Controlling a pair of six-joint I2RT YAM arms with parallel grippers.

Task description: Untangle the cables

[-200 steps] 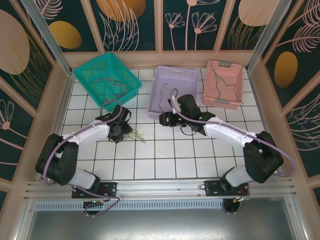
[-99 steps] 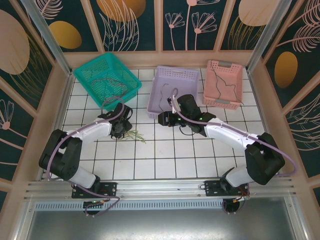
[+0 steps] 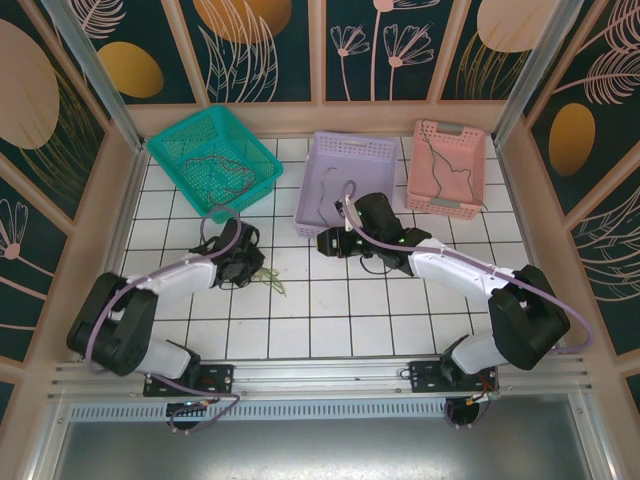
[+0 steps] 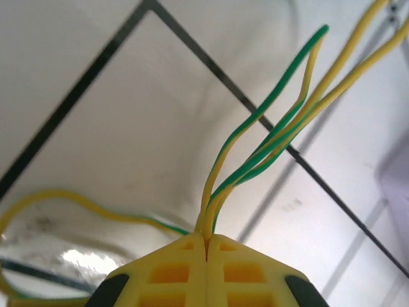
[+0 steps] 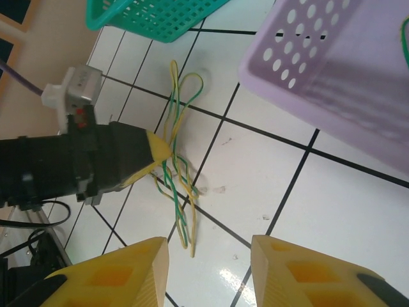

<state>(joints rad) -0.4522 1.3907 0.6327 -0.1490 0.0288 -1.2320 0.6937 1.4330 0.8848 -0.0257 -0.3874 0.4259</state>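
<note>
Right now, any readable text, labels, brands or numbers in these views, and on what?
No legible text anywhere.
White block on the left arm: small red mark, too blurred to read.
Pink basket: grey patch on its far rim, too small to read.
Teal basket, lilac basket: no labels seen.
Cables in the left pincer: no print visible.
Wall panels: plant patterns, no lettering.

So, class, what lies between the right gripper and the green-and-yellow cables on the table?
Bare white tile with a dark grout line, in the right wrist view, separates the right gripper from the cables.
</note>
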